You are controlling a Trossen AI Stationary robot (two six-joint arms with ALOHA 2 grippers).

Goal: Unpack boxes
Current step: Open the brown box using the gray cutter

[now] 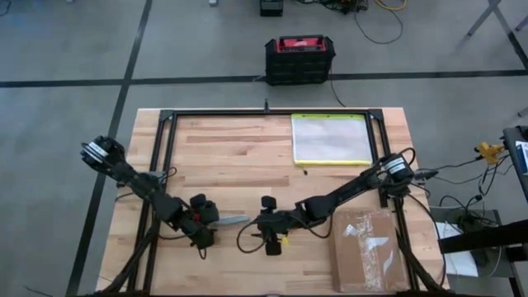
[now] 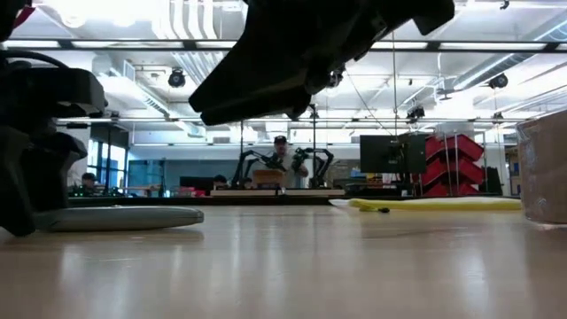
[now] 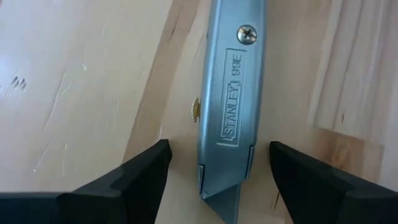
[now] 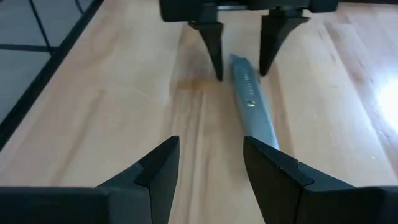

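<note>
The box (image 1: 367,247), a flat brown carton with clear tape, lies on the table's near right part. A grey utility knife (image 1: 228,220) lies flat on the wood near the front middle. My left gripper (image 3: 217,155) is open, pointing steeply down, one finger on either side of the knife's (image 3: 233,93) blade end with a gap on each side. My right gripper (image 4: 208,155) is open with nothing between its fingers. It hangs above the table just right of the knife's (image 4: 252,106) handle end, facing my left gripper (image 4: 239,62).
A clear pouch with a yellow-green edge (image 1: 330,139) lies at the far right of the table. A black-and-red case (image 1: 301,58) stands on the floor beyond the far edge. A black frame (image 1: 165,115) runs along the table's sides. Bare wood spreads across the far left.
</note>
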